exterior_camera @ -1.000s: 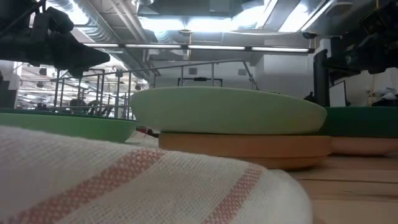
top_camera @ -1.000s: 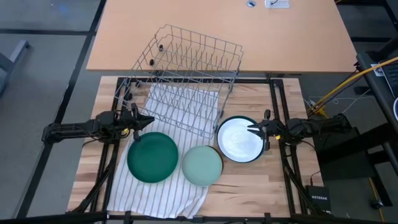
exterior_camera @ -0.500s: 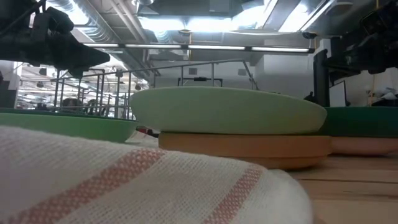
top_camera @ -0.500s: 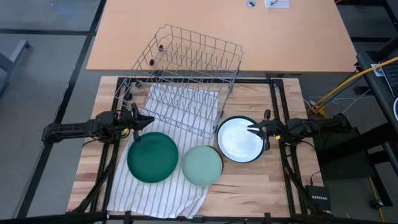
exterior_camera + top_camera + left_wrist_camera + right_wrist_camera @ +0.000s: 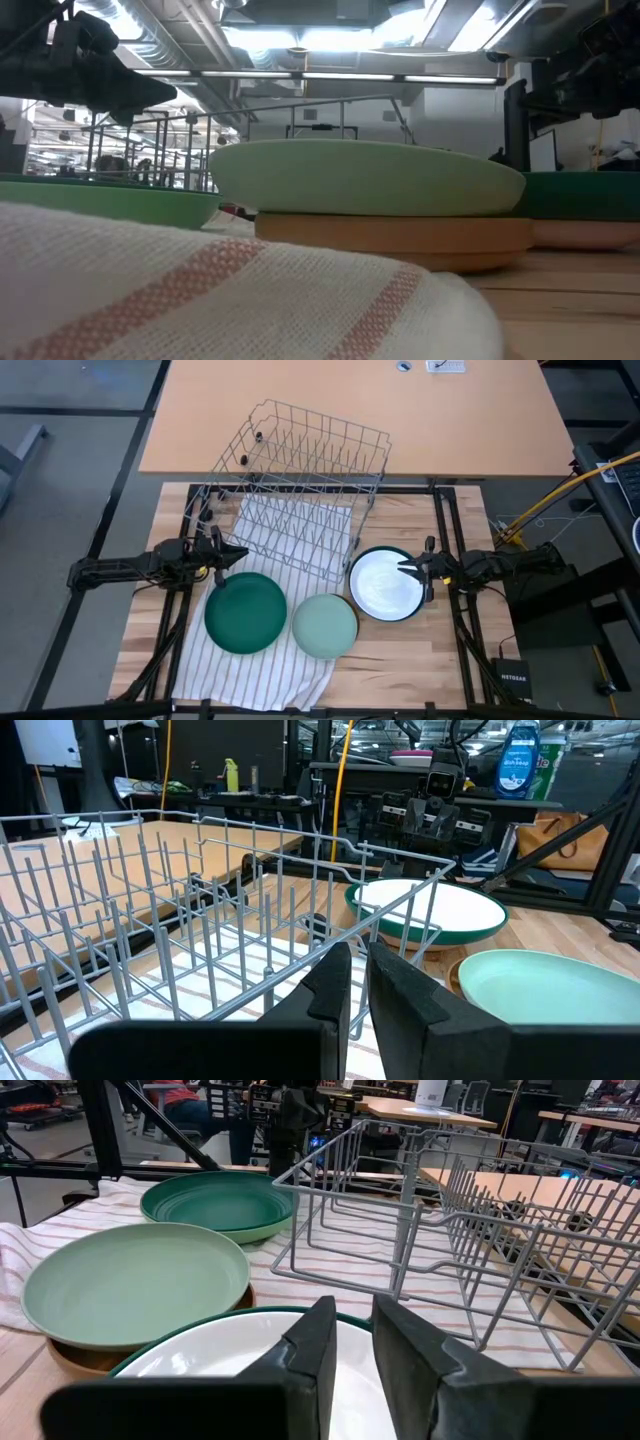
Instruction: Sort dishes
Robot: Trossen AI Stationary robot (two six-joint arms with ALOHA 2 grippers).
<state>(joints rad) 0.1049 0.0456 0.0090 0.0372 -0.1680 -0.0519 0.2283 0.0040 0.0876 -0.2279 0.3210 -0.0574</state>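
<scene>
A dark green plate lies on the striped cloth. A pale mint plate rests on a brown plate. A white plate with a dark rim lies right of them, on a pinkish plate. My left gripper is shut and empty, hovering over the dark green plate's far edge. My right gripper is part open and empty, hovering over the white plate's right part. The white plate and the mint plate also show in the left wrist view.
A grey wire rack stands tilted at the far middle of the table, its near end on the cloth between the two grippers. Dark frame rails run along both sides. Bare wood lies at the near right.
</scene>
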